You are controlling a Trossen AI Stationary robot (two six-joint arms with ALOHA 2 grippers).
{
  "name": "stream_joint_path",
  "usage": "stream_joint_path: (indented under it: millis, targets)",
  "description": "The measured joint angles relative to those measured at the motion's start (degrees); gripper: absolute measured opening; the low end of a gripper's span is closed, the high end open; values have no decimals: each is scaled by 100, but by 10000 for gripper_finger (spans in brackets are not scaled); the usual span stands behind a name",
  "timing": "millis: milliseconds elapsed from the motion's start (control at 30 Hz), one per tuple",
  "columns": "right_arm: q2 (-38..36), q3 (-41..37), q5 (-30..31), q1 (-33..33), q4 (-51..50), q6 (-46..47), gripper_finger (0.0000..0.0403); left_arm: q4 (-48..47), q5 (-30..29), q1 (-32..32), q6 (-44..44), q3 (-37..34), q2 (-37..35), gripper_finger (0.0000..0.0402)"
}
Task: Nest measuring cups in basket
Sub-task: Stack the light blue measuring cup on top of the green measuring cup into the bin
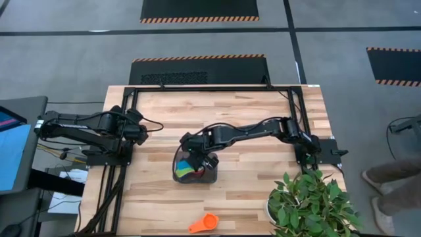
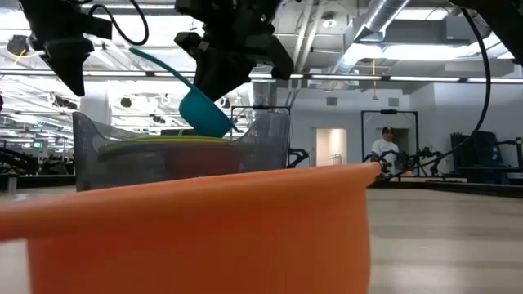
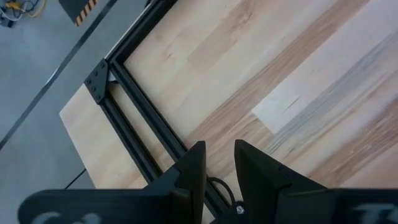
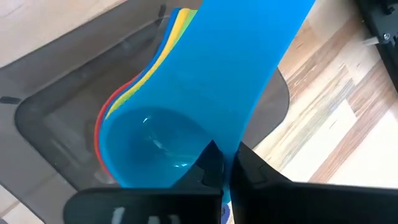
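Note:
The light blue measuring cup (image 4: pixel 205 93) is in my right gripper (image 4: pixel 227 155), which is shut on it above the dark grey basket (image 1: pixel 214 176). The cup tilts in the low view, with its bowl (image 2: pixel 204 113) low over the stack and its handle (image 2: pixel 155 64) rising away. Red, yellow, blue and green cups (image 4: pixel 134 93) lie nested in the basket (image 2: pixel 270 139). The orange cup (image 1: pixel 204 224) rests on the table near its near edge and fills the low view's foreground (image 2: pixel 196 220). My left gripper (image 3: pixel 219 155) waits open at the table's left side (image 1: pixel 143 130). My right gripper pinches the light blue cup between its two fingers at the bowl's rim where the handle joins (image 4: pixel 231 140), coming from above and pointing down. The cup is tilted, bowl down over the nested stack, handle slanting up. Whether the bowl touches the stack, I cannot tell.
A potted plant (image 1: pixel 309 204) stands at the table's near right corner. A black frame (image 1: pixel 197 89) runs along the table's far and side edges. Bare wood lies left and right of the basket. A person (image 2: pixel 382 147) stands far off in the room.

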Motion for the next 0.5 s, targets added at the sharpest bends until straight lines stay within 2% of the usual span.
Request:
stream_joint_path:
  millis: [333,500]
  targets:
    - [63,-2,-3,2,-142,2,22,11,1,0,-10,0,0,74]
    - [59,0,-5,2,-132,126,45,13,19,0,-11,0,0,74]
